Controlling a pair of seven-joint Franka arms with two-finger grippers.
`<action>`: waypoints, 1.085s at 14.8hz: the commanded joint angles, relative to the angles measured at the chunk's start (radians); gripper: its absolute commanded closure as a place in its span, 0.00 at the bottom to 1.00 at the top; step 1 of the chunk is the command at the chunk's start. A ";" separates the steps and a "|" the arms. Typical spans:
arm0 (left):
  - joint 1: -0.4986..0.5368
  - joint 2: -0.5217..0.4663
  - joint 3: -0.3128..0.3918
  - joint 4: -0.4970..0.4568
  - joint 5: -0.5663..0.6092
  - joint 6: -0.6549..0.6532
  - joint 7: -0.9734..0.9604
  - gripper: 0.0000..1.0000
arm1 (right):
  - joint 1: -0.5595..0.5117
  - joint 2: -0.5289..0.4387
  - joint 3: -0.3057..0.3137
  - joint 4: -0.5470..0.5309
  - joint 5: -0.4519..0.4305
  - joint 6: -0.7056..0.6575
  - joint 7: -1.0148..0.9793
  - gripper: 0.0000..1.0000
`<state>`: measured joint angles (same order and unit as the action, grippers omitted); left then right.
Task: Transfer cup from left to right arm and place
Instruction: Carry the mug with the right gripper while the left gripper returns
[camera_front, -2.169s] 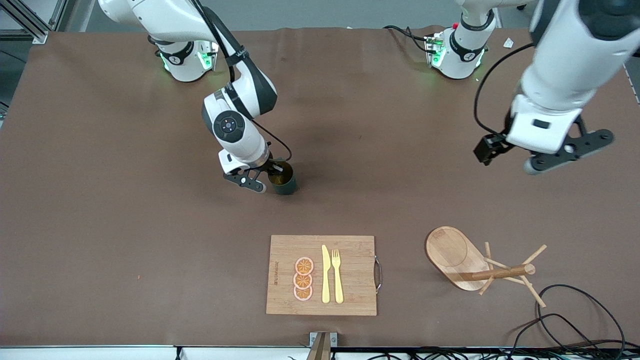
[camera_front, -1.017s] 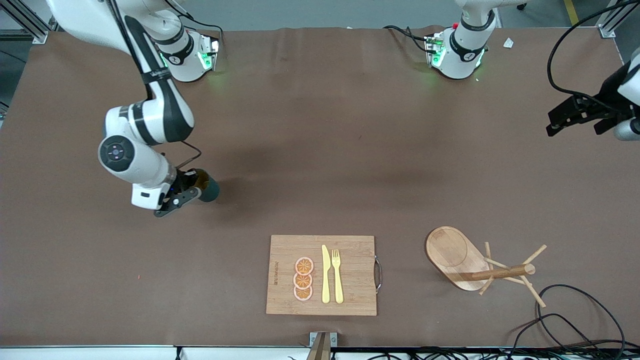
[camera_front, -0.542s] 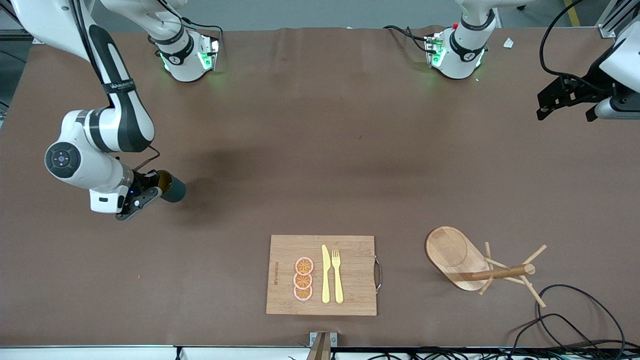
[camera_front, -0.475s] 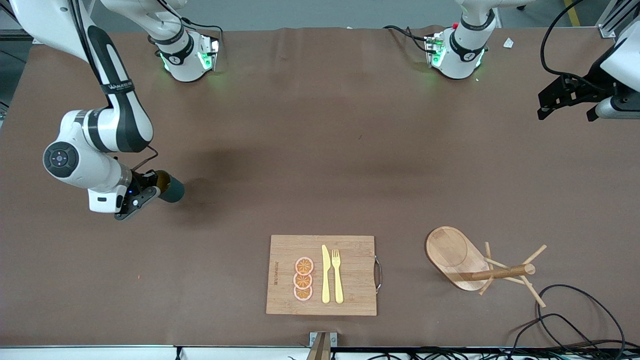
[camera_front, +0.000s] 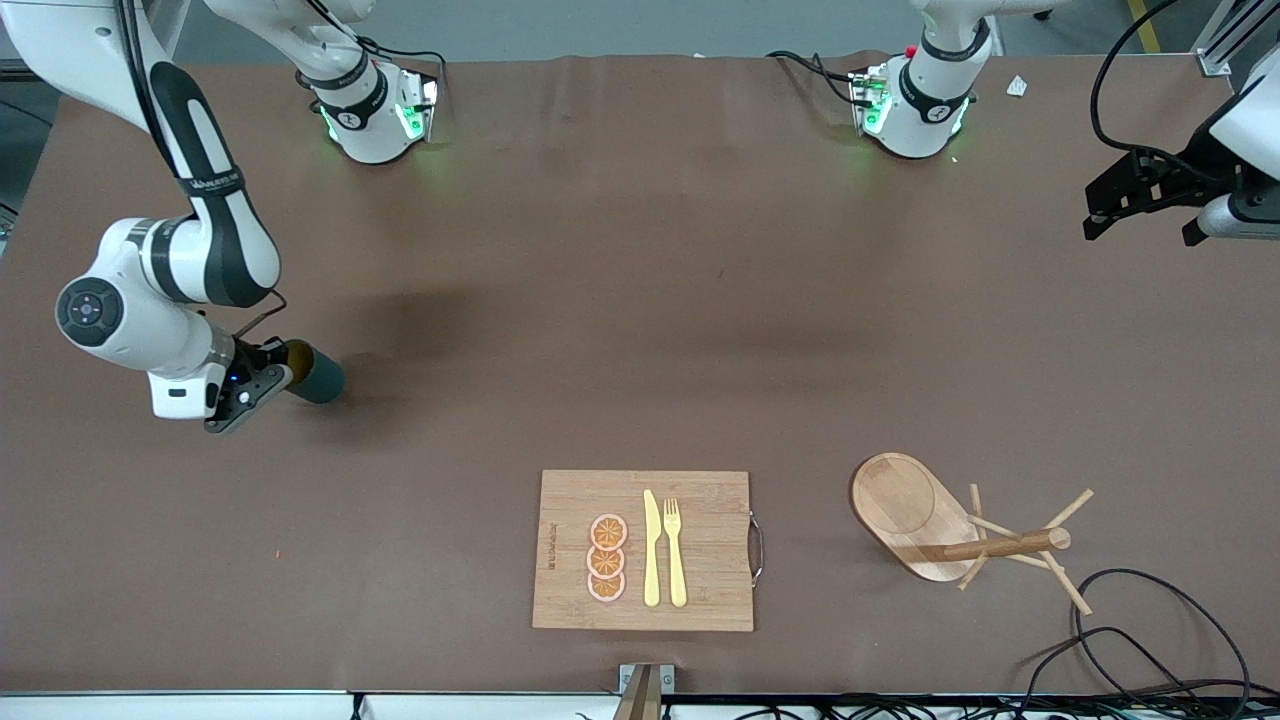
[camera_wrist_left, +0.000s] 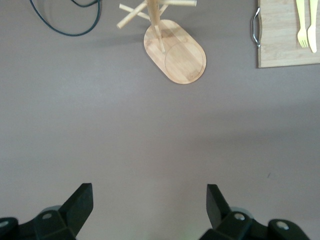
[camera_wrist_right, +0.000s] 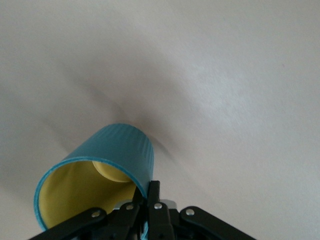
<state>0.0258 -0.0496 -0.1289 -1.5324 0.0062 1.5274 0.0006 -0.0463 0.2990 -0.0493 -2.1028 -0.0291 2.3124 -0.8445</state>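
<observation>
The right gripper (camera_front: 262, 380) hangs over the counter (camera_front: 640, 330) toward the right arm's end, its fingers (camera_wrist_right: 152, 207) pinched together on the rim wall of the cup (camera_front: 312, 374). The cup is held clear of the surface and tilted well over toward lying flat: its long axis runs out from the fingers, the closed bottom pointing away from them toward the middle of the counter and the open mouth turned back toward the wrist. In the right wrist view the pale inside of the cup (camera_wrist_right: 97, 187) opens just beside the fingers, one finger inside the rim and one outside. The handle cannot be made out.

The left gripper (camera_front: 1150, 205) waits in the air over the left arm's end of the counter, its fingers (camera_wrist_left: 80, 202) spread wide with nothing between them. Well out in front of those fingers stand a wooden mug rack (camera_wrist_left: 172, 47) and a cutting board (camera_wrist_left: 289, 32).
</observation>
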 joint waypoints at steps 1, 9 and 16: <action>-0.003 -0.015 0.003 -0.005 -0.009 0.020 0.015 0.00 | -0.039 -0.026 0.020 -0.060 -0.025 0.053 -0.013 0.99; 0.014 -0.052 0.005 -0.006 -0.011 0.013 0.018 0.00 | -0.053 -0.009 0.020 -0.056 -0.077 0.070 -0.022 0.81; 0.008 -0.035 0.000 -0.006 -0.008 0.022 0.007 0.00 | -0.063 -0.012 0.023 -0.008 -0.074 -0.017 0.007 0.00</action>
<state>0.0334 -0.0845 -0.1255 -1.5333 0.0062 1.5404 0.0006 -0.0865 0.3045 -0.0480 -2.1360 -0.0824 2.3549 -0.8552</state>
